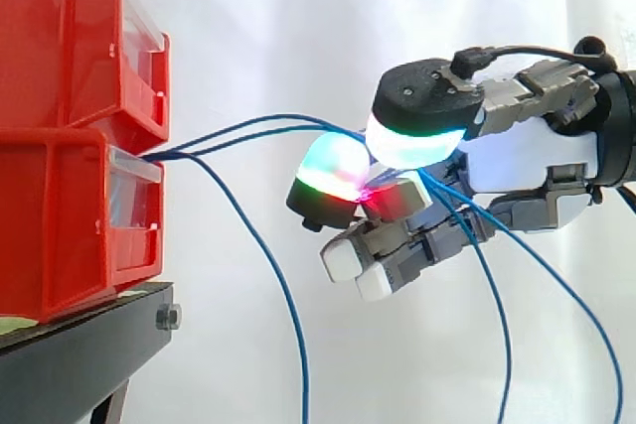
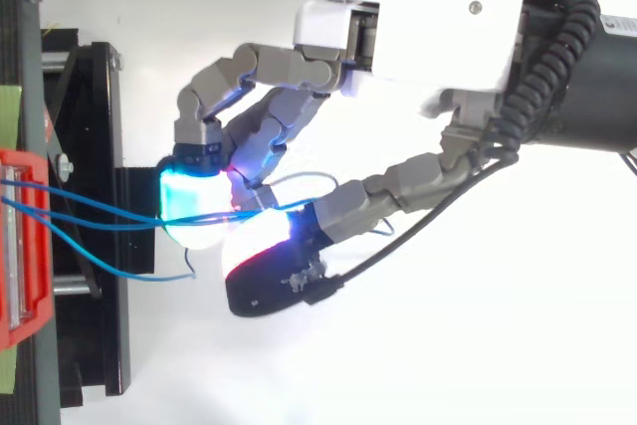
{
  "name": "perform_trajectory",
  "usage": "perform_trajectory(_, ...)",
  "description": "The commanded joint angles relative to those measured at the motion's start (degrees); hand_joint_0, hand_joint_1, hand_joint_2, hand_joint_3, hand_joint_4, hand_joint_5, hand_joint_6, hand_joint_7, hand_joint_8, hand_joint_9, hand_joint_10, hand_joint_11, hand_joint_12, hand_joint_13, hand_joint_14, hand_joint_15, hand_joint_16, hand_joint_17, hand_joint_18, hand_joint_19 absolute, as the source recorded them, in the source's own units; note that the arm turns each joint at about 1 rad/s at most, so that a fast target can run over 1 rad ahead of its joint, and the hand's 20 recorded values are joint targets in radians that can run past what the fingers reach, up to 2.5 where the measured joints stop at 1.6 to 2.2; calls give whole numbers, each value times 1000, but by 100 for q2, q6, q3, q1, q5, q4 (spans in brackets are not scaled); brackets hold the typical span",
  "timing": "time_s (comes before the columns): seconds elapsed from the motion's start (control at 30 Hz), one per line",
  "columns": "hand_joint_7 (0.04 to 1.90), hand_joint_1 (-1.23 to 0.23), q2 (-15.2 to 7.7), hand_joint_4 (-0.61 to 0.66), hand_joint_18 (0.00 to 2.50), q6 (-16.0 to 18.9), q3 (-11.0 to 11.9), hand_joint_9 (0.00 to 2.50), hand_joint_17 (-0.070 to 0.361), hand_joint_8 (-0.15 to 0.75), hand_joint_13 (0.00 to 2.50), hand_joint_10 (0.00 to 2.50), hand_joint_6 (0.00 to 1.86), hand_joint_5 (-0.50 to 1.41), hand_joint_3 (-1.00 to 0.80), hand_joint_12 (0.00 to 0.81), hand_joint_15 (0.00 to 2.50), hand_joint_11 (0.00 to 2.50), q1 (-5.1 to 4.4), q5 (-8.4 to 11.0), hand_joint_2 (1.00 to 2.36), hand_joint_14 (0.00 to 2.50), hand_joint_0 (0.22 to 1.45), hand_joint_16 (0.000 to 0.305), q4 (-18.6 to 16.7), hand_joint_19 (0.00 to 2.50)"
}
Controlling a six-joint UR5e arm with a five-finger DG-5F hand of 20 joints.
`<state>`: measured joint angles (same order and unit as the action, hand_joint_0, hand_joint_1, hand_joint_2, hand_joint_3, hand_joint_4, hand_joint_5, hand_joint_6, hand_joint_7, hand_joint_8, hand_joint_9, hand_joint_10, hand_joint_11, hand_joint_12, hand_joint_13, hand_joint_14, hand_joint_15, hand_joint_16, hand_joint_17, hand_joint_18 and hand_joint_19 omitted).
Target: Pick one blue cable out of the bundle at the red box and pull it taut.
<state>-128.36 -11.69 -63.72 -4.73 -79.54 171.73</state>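
Robot hand (image 1: 527,161) pinching two thin blue cables (image 1: 179,154) between its glowing pads, strung from stacked red plastic boxes (image 1: 60,215).

At the left the upper bin (image 1: 70,37) sits on the lower bin (image 1: 60,230), itself on the stand (image 1: 79,350), and cables (image 1: 248,130) run from the lower bin's front rightward to the hand (image 1: 527,161), which pinches them well apart from both.

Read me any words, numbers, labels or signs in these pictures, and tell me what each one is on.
None can be read. The red boxes, their clear fronts, the stand, the hand and the blue cables it pinches carry no legible print.
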Motion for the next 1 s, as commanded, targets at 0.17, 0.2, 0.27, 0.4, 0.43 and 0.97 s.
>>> perform_trajectory(0.17,915,-859,-5,168,562,0,0,1000,133,359,621,9,801,-133,-500,387,455,1227,-10,0,1000,20,514,59,44,373)
perform_trajectory(0.2,936,-828,-5,164,565,0,-9,1048,131,367,640,11,797,-123,-500,386,453,1248,-10,0,1000,18,517,58,44,385)
perform_trajectory(0.27,953,-769,-5,152,566,0,0,1059,126,356,648,11,797,-119,-500,381,457,1236,-19,0,1000,18,543,56,44,400)
perform_trajectory(0.4,986,-717,-5,110,570,0,0,1099,121,356,676,11,839,-118,-276,374,476,1263,-19,9,1014,19,572,54,44,417)
perform_trajectory(0.43,1002,-717,-5,116,596,0,-9,1116,128,372,693,10,850,-117,-229,389,472,1254,-19,0,1014,18,577,57,44,408)
perform_trajectory(0.97,1008,-936,4,95,595,0,-9,1052,122,337,662,11,882,-139,-195,368,468,1291,-28,9,1018,21,623,54,115,359)
